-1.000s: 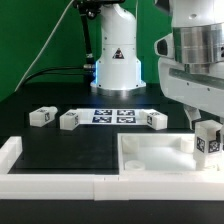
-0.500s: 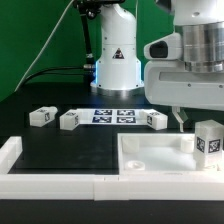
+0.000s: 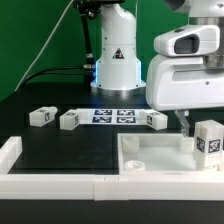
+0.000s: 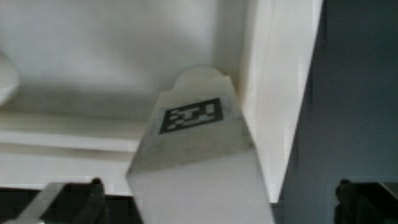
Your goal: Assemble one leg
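Note:
One leg [image 3: 209,139], a small white block with a black-and-white tag, stands upright in the large white tray's [image 3: 150,160] near corner at the exterior view's right. My gripper [image 3: 198,116] is open around its upper part and apart from it. In the wrist view the leg [image 4: 192,130] stands between my two dark fingertips [image 4: 71,200], with a gap on each side, and my gripper [image 4: 217,205] holds nothing. Three more legs lie on the black table: one [image 3: 41,116], a second [image 3: 70,120] and a third [image 3: 155,120].
The marker board [image 3: 112,116] lies between the loose legs. Long white border bars run along the front [image 3: 60,186] and the exterior view's left [image 3: 8,152]. The arm's white base [image 3: 115,62] and cables stand at the back.
My gripper has let go of the leg and turned around it. The leg stays standing in the tray's corner. Nothing else has moved.

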You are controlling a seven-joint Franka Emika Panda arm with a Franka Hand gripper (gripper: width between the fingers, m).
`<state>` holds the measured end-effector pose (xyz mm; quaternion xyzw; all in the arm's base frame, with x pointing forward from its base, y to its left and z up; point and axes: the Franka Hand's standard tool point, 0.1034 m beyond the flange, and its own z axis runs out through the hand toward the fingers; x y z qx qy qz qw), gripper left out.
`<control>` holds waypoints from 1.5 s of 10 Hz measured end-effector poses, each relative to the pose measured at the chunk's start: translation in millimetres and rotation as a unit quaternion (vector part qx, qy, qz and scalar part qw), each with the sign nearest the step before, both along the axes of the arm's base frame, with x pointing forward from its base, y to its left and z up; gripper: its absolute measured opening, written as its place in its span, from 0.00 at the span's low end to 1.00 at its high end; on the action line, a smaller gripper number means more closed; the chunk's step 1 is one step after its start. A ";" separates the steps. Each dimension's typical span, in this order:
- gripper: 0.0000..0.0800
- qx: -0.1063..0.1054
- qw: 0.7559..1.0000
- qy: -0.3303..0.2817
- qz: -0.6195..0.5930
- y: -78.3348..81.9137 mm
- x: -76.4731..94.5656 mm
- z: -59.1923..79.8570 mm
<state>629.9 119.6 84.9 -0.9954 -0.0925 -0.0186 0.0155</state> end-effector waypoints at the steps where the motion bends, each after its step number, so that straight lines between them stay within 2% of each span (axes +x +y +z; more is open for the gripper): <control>1: 0.81 -0.003 0.998 -0.002 0.062 -3.0 0.4 -0.3; 3: 0.81 -0.002 0.997 -0.002 0.080 -2.0 0.2 -0.4; 4: 0.70 -0.002 0.997 -0.002 0.080 -2.3 0.3 -0.4; 5: 0.47 -0.002 0.997 -0.002 0.080 -2.3 0.2 -0.4; 6: 0.37 -0.002 0.997 -0.002 0.080 -2.2 0.2 -0.5; 9: 0.37 -0.001 0.999 -0.001 0.051 -2.0 0.1 -0.6; 11: 0.37 0.018 0.996 0.001 -0.092 -3.1 0.3 -1.6; 14: 0.37 0.032 0.965 0.003 -0.261 -4.1 1.6 -2.3; 15: 0.37 0.041 0.940 0.010 -0.337 -5.8 1.5 -2.8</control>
